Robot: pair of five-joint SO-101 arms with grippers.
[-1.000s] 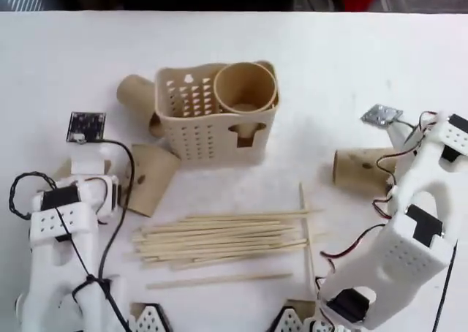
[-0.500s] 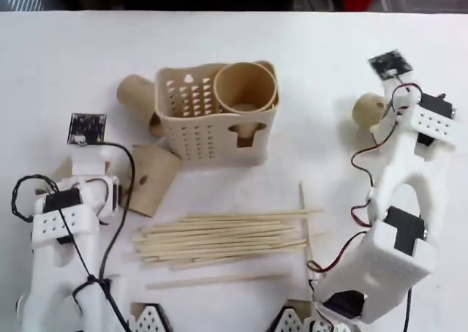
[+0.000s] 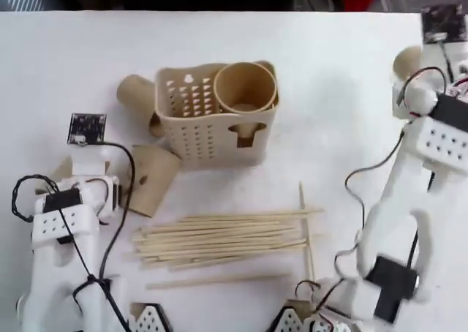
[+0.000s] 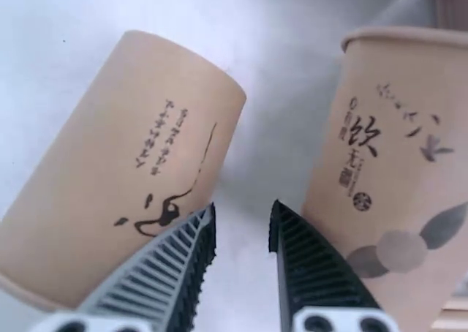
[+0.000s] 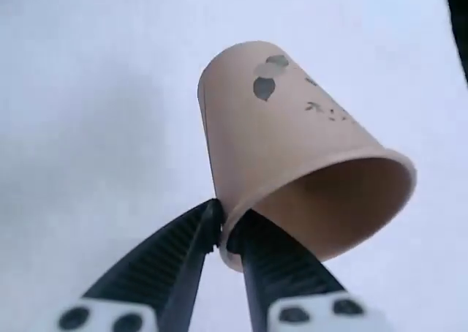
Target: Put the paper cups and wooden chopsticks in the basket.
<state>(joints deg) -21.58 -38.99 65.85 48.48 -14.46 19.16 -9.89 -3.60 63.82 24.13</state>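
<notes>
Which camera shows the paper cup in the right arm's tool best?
The right wrist view: the paper cup is large there, with the right tool pinching its rim. The high view has it small and partly behind the arm. The left wrist view faces two other cups.

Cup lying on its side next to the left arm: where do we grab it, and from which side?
Pinch the rim wall of the cup, coming in low from the basket side: its wider, rimmed end points that way, and the body probably outspans the gripper's opening.
</notes>
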